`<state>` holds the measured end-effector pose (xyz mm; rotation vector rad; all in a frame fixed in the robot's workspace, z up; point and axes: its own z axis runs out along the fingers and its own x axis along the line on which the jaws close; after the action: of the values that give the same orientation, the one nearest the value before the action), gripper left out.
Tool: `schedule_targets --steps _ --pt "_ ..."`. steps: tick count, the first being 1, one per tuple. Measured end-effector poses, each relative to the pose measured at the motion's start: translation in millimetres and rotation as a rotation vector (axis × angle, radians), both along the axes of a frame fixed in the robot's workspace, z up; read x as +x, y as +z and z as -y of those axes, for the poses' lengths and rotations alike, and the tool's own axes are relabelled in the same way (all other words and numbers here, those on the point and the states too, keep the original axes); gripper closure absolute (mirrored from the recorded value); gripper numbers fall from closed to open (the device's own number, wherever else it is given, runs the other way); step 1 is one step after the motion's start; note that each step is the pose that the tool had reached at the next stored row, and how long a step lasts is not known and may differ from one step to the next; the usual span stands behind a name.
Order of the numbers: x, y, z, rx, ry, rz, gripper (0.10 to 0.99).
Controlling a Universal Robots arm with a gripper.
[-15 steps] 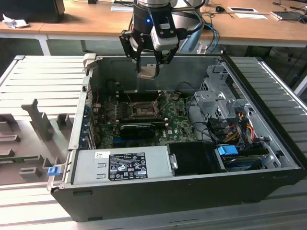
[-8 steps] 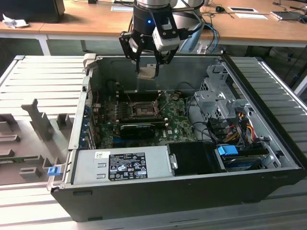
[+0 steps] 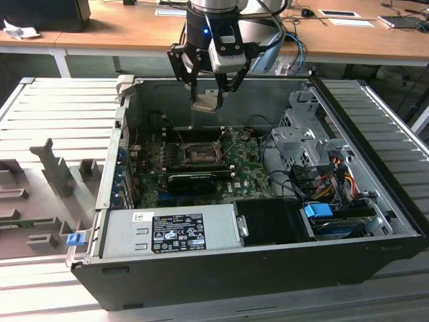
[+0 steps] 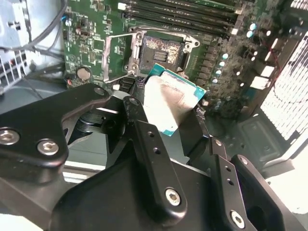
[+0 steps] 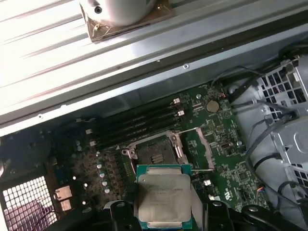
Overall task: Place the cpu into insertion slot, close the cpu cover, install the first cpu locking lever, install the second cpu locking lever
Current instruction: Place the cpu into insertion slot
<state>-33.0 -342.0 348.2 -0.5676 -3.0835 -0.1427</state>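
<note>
Fingers (image 3: 235,79) of the arm are closed on the chip (image 3: 204,102) and grip it by two opposite edges. In the exterior view the chip hangs at the upper middle of the frame, over the open computer case (image 3: 221,268), apart from the green board (image 3: 249,172). The socket (image 3: 199,153) sits lower, near the frame's centre, its dark inside uncovered. In the first wrist view the cover (image 5: 179,146) stands swung open just beside the socket.

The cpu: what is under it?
A green circuit board, with the open insertion slot just beyond the cpu in the first wrist view. What lies directly beneath is uncovered.
</note>
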Motion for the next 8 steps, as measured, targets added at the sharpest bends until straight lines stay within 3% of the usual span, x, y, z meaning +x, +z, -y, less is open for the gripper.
schedule_targets --steps 8 --pt "0.0 0.8 -0.8 -0.001 -0.094 -0.0002 0.557"
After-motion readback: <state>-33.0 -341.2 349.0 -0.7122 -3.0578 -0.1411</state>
